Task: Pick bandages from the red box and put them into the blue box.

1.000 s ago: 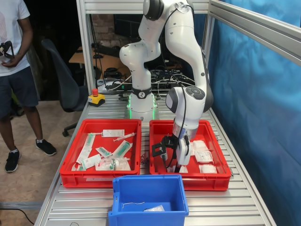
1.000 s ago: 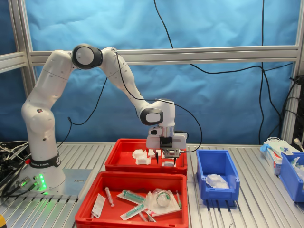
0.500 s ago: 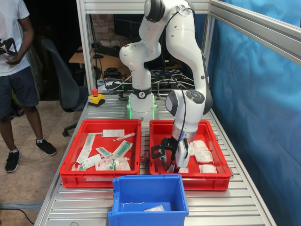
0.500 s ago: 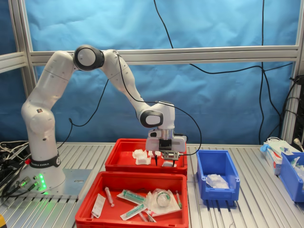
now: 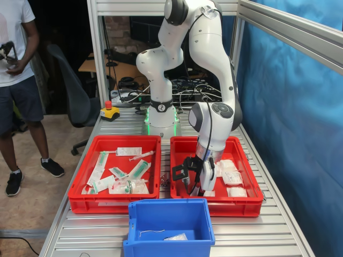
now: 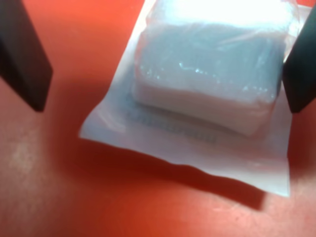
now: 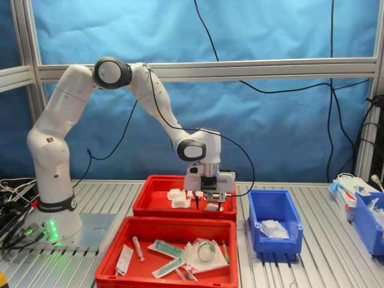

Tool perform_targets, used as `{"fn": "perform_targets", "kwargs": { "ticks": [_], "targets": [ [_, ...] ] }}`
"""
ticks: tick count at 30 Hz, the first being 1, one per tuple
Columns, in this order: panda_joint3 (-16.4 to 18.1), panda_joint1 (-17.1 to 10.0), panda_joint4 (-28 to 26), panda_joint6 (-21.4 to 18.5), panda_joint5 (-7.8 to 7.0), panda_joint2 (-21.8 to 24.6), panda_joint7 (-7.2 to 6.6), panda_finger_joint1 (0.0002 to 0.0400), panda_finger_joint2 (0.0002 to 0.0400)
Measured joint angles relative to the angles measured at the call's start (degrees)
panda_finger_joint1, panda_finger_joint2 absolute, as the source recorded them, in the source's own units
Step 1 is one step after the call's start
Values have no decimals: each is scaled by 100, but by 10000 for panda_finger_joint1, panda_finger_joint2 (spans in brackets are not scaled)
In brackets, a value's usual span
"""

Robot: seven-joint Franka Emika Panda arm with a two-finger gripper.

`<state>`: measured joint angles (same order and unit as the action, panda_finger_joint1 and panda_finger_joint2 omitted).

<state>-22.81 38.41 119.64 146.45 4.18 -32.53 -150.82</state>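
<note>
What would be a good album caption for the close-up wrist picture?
Open gripper poised over a wrapped white bandage lying on the red box floor.

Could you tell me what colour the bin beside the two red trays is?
Bright blue; the blue box shows best in the second exterior view.

Ribbed aluminium table [image 5: 257,235], two red trays [image 5: 115,201] [image 5: 236,206], blue box [image 5: 169,243], robot base [image 5: 161,126], emergency stop button [image 5: 109,111]

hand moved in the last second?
No. In the second exterior view the hand has stayed low in the red box, open over a bandage.
</note>
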Motion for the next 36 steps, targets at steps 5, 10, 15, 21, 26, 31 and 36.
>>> {"fn": "perform_targets", "kwargs": {
  "ticks": [5,10,15,21,26,31,36],
  "targets": [
    [15,0,0,6,0,0,0,400,400],
    [40,0,0,86,0,0,0,400,400],
    [77,0,0,218,0,0,0,400,400],
    [91,0,-18,291,65,-31,0,400,400],
    [97,0,-43,382,151,-112,0,400,400],
    [104,0,-44,418,188,-159,0,400,400],
    [119,0,-44,433,207,-176,0,400,400]
  ]
}}
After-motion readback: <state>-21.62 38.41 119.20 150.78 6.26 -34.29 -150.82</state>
